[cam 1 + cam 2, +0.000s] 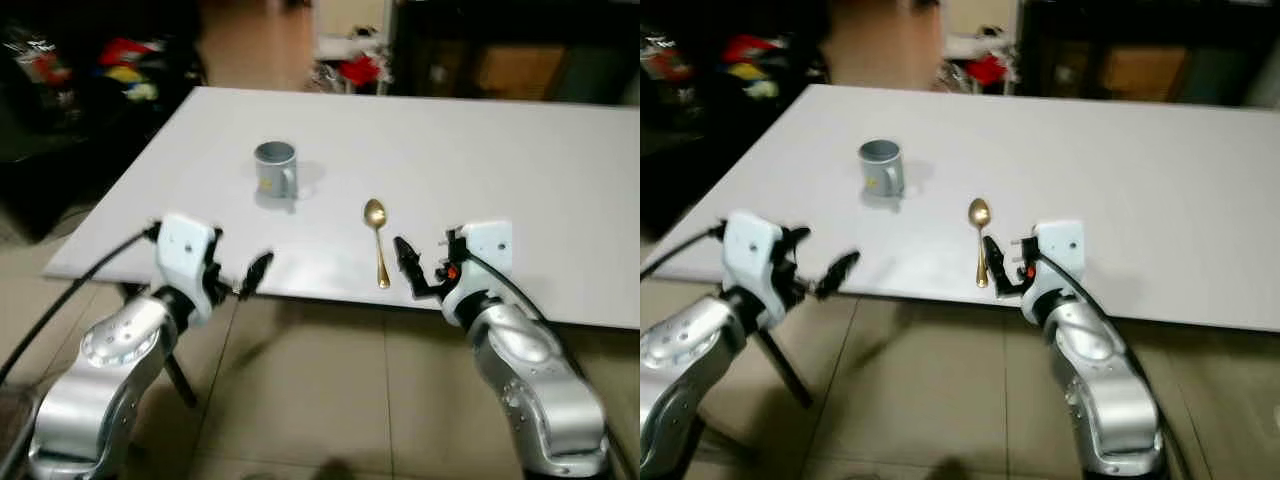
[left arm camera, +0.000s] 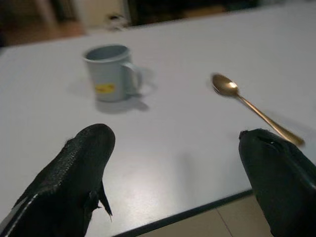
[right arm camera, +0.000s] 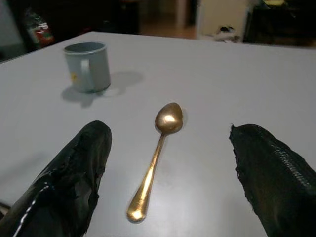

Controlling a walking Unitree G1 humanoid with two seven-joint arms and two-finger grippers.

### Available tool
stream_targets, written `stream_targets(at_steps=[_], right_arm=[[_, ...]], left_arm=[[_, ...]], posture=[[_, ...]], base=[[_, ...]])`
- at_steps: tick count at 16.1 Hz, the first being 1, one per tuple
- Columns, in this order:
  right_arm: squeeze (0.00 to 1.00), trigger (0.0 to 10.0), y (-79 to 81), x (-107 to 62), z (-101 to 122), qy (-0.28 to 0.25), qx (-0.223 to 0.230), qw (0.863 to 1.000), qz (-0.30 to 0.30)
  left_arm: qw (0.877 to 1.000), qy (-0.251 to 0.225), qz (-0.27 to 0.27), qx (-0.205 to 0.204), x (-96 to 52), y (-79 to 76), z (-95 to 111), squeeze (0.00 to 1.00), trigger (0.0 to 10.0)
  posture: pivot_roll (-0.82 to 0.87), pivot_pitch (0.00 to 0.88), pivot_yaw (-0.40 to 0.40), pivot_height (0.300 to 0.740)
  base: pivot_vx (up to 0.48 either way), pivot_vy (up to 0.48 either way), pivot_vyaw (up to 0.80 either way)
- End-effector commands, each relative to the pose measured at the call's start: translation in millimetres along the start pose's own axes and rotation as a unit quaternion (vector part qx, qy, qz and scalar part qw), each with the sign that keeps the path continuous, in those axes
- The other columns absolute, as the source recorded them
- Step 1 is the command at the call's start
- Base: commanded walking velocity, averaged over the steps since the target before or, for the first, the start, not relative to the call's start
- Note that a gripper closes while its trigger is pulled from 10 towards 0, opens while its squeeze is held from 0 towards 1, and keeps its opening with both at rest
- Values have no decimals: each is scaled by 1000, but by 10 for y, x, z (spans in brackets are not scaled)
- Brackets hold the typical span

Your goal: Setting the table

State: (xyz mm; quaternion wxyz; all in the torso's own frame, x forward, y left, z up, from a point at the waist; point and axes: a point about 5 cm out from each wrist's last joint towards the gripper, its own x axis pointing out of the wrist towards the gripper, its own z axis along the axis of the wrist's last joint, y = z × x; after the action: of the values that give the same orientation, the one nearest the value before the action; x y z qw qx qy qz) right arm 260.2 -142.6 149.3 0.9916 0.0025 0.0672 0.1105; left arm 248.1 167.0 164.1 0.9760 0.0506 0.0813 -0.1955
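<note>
Nearest, both arms are reaching toward the near edge of the white tabletop [image 1: 520, 180]. Left gripper [image 1: 250, 277] is hovering just off that edge, over the floor, fingers spread wide with nothing between them. Right gripper [image 1: 408, 268] is hovering above the near edge, just beside the handle end of the gold spoon [image 1: 377, 240], fingers likewise apart and empty; in its wrist view the spoon is lying between the two fingers, handle toward the camera.

Spoon is lying flat near the near edge, bowl pointing toward the far edge. Its handle tip is ending very close to the drop.

Farther in, a grey-blue mug [image 1: 276, 169] is standing upright, handle facing the spoon's side, well apart from it.

Risks, as I judge them: the spoon is thin and flat on a smooth surface, so fingers closing from the sides may be skating over it or nudging it off the near edge. A low approach is also likely scraping the tabletop. Left gripper, lowering carelessly, could be catching the edge from above.
</note>
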Motion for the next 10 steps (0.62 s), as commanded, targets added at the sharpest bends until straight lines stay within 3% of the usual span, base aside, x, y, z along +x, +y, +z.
stream_targets(at_steps=[1, 6, 10], right_arm=[[0, 10000, -2, -3, -5, -1, 5, 1000, 4], [0, 10000, 24, 19, -37, 2, 13, 1000, 23], [0, 10000, 4, -26, -109, 8, 14, 1000, 17]], left_arm=[[1000, 5, 19, 8, -9, 43, -5, 0, 10000], [997, 8, 70, 16, 12, 138, -23, 0, 10000], [998, -5, 69, -4, 55, 74, -50, 0, 10000]], posture=[[157, 0, 52, 740], [166, 0, 46, 740], [123, 0, 66, 740]], base=[[0, 0, 800], [0, 0, 800], [0, 0, 800]])
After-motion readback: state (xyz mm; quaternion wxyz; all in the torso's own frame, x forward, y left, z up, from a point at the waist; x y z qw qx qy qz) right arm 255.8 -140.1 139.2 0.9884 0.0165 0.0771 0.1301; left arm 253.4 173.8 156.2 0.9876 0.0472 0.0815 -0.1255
